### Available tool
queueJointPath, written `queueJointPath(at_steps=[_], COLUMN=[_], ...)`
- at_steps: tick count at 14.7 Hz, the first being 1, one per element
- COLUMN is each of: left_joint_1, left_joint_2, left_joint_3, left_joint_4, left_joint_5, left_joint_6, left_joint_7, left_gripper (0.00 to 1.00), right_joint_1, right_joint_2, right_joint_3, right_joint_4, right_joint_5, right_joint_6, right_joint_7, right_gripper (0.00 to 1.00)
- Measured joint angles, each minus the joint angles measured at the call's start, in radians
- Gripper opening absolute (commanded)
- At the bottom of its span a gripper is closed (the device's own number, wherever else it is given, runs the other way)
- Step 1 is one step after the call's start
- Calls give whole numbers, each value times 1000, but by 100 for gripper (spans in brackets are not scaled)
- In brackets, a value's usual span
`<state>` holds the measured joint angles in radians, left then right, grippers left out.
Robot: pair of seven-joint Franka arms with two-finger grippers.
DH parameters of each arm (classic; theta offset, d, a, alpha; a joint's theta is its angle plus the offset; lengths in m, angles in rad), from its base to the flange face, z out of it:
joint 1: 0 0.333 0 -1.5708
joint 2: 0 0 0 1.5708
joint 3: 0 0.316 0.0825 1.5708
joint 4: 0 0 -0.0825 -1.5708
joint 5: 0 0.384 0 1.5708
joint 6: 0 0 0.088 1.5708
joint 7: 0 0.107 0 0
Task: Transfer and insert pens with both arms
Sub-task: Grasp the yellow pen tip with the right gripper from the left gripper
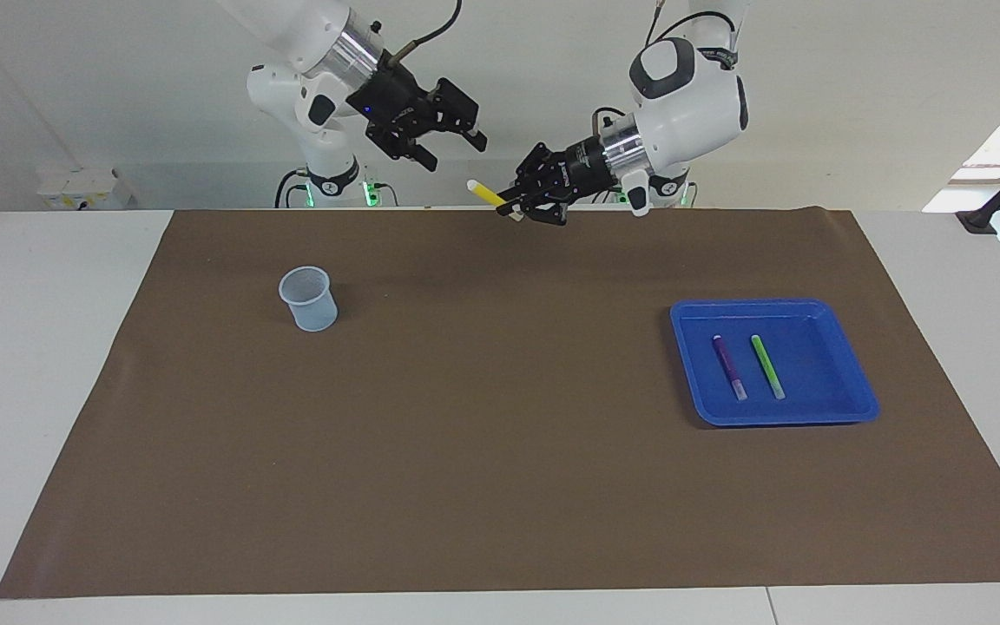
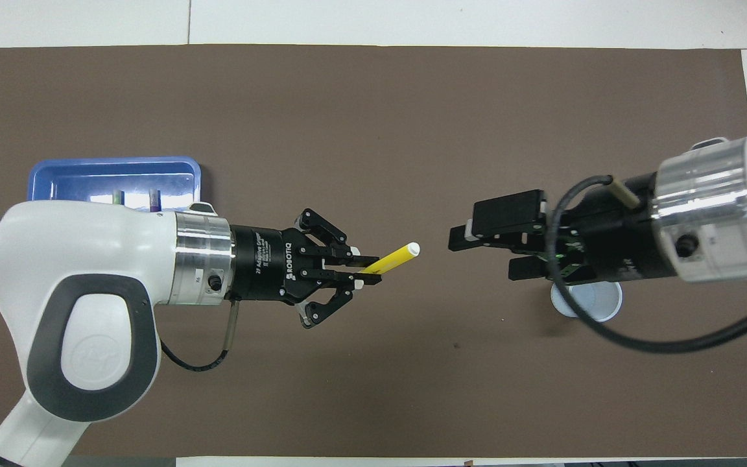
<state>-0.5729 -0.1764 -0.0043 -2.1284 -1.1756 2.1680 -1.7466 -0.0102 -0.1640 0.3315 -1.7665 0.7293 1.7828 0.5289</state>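
Observation:
My left gripper (image 1: 513,208) (image 2: 367,271) is shut on the yellow pen (image 1: 487,193) (image 2: 396,257) and holds it in the air over the middle of the mat. The pen's pale end points toward my right gripper. My right gripper (image 1: 452,148) (image 2: 480,257) is open and empty, raised, facing the pen's tip with a gap between them. The purple pen (image 1: 729,367) (image 2: 153,198) and the green pen (image 1: 767,366) (image 2: 116,196) lie side by side in the blue tray (image 1: 769,304) (image 2: 114,162). In the overhead view my left arm hides most of both.
A clear plastic cup (image 1: 309,299) (image 2: 597,305) stands upright on the brown mat (image 1: 500,434) toward the right arm's end, partly covered by my right gripper in the overhead view. The tray sits toward the left arm's end.

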Motion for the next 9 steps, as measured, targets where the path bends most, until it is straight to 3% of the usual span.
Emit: queueJointPath(at_steps=[3, 9], left_joint_1=[1, 1], left_joint_2=[-5, -5], left_joint_3=[4, 7], left_joint_4=[-5, -6], left_joint_5=[-8, -28], left_joint_6=[0, 3], left_joint_7=[-1, -3], left_gripper=[0, 0], right_joint_1=[37, 49], right_joint_2=[-5, -6], right_joint_3=[0, 1], right_joint_4=[-47, -82], right_joint_5=[0, 0], right_joint_6=[83, 154], right_joint_7=[0, -4], right_gripper=[100, 70])
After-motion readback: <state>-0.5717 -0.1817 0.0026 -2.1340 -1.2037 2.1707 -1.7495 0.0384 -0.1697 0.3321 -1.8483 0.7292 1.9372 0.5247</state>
